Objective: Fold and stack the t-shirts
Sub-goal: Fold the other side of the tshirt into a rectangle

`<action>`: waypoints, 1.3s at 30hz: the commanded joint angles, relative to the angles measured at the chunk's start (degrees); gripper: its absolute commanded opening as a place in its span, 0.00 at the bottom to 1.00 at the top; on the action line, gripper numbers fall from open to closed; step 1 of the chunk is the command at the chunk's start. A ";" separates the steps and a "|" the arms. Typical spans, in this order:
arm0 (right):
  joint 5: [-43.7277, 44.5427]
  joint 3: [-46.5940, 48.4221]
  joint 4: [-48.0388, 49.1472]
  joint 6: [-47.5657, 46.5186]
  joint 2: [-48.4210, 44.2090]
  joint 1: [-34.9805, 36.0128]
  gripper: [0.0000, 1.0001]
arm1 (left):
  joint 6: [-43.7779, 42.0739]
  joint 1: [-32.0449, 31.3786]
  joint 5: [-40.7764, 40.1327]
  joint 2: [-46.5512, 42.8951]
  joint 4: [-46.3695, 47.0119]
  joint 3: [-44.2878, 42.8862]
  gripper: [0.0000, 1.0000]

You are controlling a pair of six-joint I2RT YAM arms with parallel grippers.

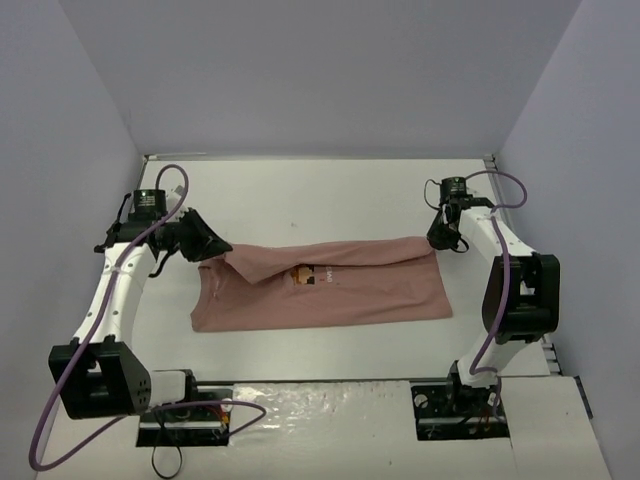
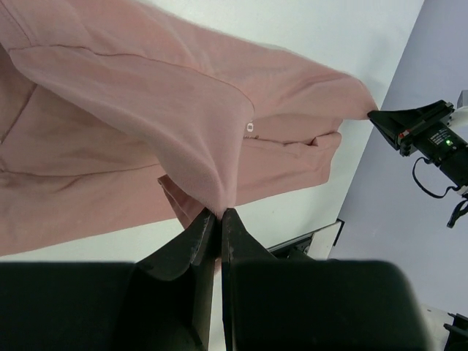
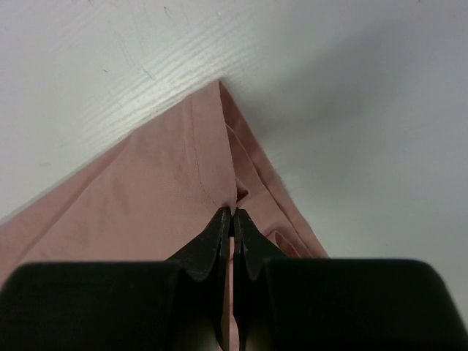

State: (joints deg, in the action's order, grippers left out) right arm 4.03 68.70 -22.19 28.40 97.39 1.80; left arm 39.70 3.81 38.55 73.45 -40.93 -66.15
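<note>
Lying across the middle of the top view on the white table (image 1: 320, 190), the dusty salmon-pink soft cotton short-sleeved t-shirt (image 1: 330, 300) runs from left of centre to right of centre. Its upper edge is lifted and partly turned over toward the lower edge. The left gripper (image 2: 219, 213) is closed tight on a pinch of fabric at the left end of that lifted edge. The right gripper (image 3: 232, 212) is closed in the same way on the corner at the right end. Each holds thin cloth only.

Handling, as judged: the garment is light, limp and not fragile. It sags between the two grips and drapes in loose folds, so it will not keep a shape. Take hold at corners, seams or hems — doubled cloth gives the jaws more to bite, whereas a single thin layer may slip out.

Hard to make out:
- The small chest graphic (image 1: 305, 277) is partly covered by the fold; its text is unreadable.
- The sleeves cannot be told from the body at the bunched left end.
- How many layers each gripper holds is not visible.
</note>
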 commanded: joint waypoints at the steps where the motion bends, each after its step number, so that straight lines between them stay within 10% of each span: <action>1: 0.45 -1.96 -0.57 -0.27 -4.21 -0.31 0.00 | 1.95 0.58 0.11 0.20 2.46 3.62 0.00; 39: 3.00 -11.51 -2.58 -0.27 -8.80 -0.05 0.00 | 1.36 0.93 -6.83 -7.26 0.68 16.03 0.07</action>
State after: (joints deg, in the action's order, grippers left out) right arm 4.25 58.96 -23.64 28.25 90.84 1.80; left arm 42.43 4.25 35.06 67.51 -40.07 -50.75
